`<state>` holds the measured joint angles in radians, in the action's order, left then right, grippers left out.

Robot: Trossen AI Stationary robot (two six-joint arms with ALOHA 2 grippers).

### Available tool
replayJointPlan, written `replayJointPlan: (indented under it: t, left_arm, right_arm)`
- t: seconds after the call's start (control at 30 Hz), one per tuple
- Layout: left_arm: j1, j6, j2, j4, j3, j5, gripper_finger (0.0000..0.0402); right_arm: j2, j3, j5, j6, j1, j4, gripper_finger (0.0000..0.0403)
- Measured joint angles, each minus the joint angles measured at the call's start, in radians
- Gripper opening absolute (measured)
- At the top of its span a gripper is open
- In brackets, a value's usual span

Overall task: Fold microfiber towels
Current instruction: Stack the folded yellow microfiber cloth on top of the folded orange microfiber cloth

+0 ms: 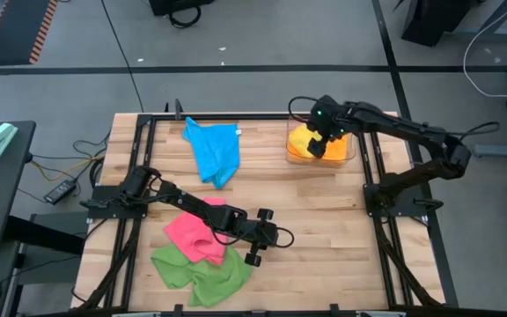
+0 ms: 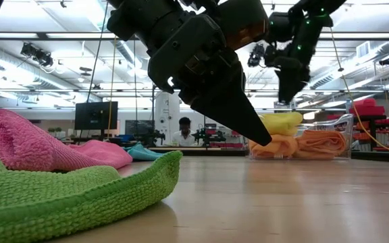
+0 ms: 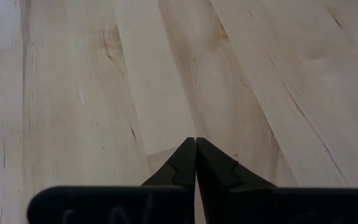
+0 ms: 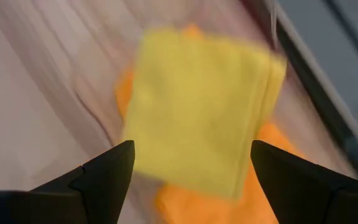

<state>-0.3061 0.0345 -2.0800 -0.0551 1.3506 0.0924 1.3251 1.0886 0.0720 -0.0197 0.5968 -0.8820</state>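
On the wooden table lie a crumpled blue towel (image 1: pixel 211 150) at the far side, a pink towel (image 1: pixel 192 236) and a green towel (image 1: pixel 201 273) near the front edge. A folded yellow towel (image 4: pixel 204 124) lies flat on orange towels (image 4: pixel 185 205) inside the clear bin (image 1: pixel 350 157) at the far right. My right gripper (image 4: pixel 191 155) hangs open above the bin, over the yellow towel and clear of it. My left gripper (image 3: pixel 196 146) is shut with nothing in it, slanting down over bare wood just right of the pink towel.
Bare wood (image 1: pixel 324 220) spreads across the middle and right of the table. Dark frame rails (image 1: pixel 372 176) run along the table's sides. Beyond the far edge, the low view shows a person (image 2: pixel 184 131) sitting in the room.
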Motion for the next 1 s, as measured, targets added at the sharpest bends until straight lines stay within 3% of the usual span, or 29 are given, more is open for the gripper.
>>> replayJointPlan:
  t: [0.17, 0.53, 0.77, 1.0]
  left_arm:
    - [0.000, 0.001, 0.000, 0.000, 0.000, 0.000, 0.0029]
    - [0.000, 0.002, 0.000, 0.002, 0.000, 0.000, 0.0011]
    - [0.000, -0.003, 0.000, 0.002, 0.000, 0.000, 0.0027]
    - [0.000, -0.004, 0.000, 0.000, 0.000, 0.000, 0.0024]
  right_arm:
    - [0.000, -0.056, 0.069, 0.047, 0.003, -0.006, 0.0330]
    - [0.127, -0.240, 0.069, -0.035, 0.044, 0.417, 0.0330]
    - [0.194, -0.166, 0.069, -0.083, 0.043, 0.299, 0.0330]
    - [0.104, -0.079, 0.069, -0.085, 0.043, 0.235, 0.0330]
